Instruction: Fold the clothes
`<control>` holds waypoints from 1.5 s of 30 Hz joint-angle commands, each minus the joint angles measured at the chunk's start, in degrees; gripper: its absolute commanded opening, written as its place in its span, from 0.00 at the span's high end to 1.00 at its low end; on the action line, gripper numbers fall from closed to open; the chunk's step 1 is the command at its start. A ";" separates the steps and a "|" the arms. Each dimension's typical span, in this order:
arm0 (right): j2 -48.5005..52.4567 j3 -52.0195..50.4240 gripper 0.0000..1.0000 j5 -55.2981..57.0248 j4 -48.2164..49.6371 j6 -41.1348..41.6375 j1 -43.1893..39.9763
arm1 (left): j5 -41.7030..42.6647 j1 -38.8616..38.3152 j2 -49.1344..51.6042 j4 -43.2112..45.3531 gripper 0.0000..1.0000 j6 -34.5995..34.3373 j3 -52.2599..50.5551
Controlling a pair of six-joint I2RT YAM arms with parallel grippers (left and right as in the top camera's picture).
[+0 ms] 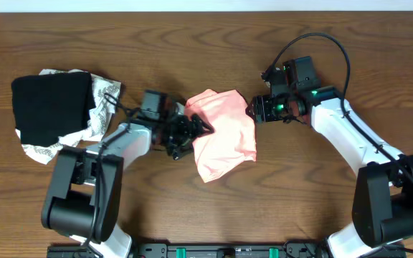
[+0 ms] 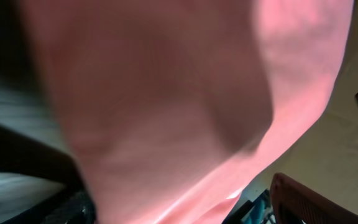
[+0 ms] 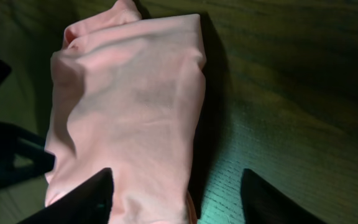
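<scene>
Closest to the right wrist camera, the right gripper [image 3: 178, 179] has its two dark fingers [image 3: 92, 199] standing well apart. One is over the shirt's edge and the other is over bare wood, with nothing pinched between them.

Just past them lies the T-shirt [image 1: 224, 136], near the middle of the tabletop [image 1: 206, 43]. It is a compact salmon-pink packet with soft rolled edges, and no lettering shows on this side. The left gripper [image 1: 196, 131] is against its left edge. The left wrist view is filled with blurred pink cloth, so I cannot tell how that pincer stands or whether it has any fabric.

I judge the shirt to be light and limp. It will sag and slide on itself, and it will not hold a crease unless it is pressed flat. It is not fragile, though the smooth knit could slip out of a shallow pinch. The best hold looks like a doubled edge or a corner of the packet, taken deep enough to catch all the layers (one layer alone would peel the fold open).

Farther off, towards the left edge of the tabletop, a black folded garment [image 1: 52, 107] sits on a white patterned cloth [image 1: 102, 97], well apart from the shirt.

By count there is one pink shirt, one black garment, one white cloth and two grippers.
</scene>
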 commanded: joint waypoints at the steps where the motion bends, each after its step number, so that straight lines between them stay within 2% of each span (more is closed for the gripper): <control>1: 0.48 0.11 0.43 0.35 0.37 0.66 1.62 | -5.29 -2.36 0.87 0.02 0.12 -2.93 -1.95; 4: 0.50 0.11 0.48 0.33 0.55 0.70 2.29 | -6.19 -3.39 0.87 1.97 0.16 -3.48 -1.95; 13: 0.50 0.11 0.51 0.59 0.50 1.70 3.17 | -8.50 -3.87 0.87 7.93 0.43 -3.28 -1.97; 20: 0.50 0.11 0.54 1.84 0.48 1.68 3.17 | -8.72 -3.87 0.87 8.94 0.67 4.04 -1.97; 25: 0.50 0.11 0.55 2.43 -0.42 1.70 3.17 | -8.72 -3.87 0.90 9.90 0.68 6.12 -1.97; 27: 0.50 0.11 0.56 4.04 -1.36 1.73 3.17 | -8.72 -3.87 0.87 11.37 0.63 6.10 -1.97; 29: 0.50 0.09 0.57 5.97 -2.47 2.69 3.17 | -8.74 -3.80 0.87 11.72 0.42 6.03 -1.97; 31: 0.83 0.04 0.61 6.51 -3.04 3.08 3.17 | -8.76 -3.80 0.87 11.41 0.32 6.03 -1.97; 34: 2.21 0.04 0.80 5.77 -2.84 3.17 3.30 | -8.76 -3.80 0.87 10.29 0.25 6.03 -1.97; 38: 5.99 0.04 0.96 5.40 -2.62 3.19 3.65 | -8.59 -3.80 0.87 9.22 0.24 4.57 -1.97; 39: 7.02 0.04 0.99 5.31 -2.62 3.17 3.65 | -8.02 -3.80 0.87 9.16 0.20 4.35 -1.95; 41: 9.18 0.04 0.99 4.35 -2.38 2.97 3.65 | -6.12 -3.80 0.68 9.05 0.10 4.37 -1.95; 45: 11.30 0.04 0.99 1.14 -0.07 1.03 3.65 | -3.72 -3.78 -0.22 8.11 0.05 4.59 -1.95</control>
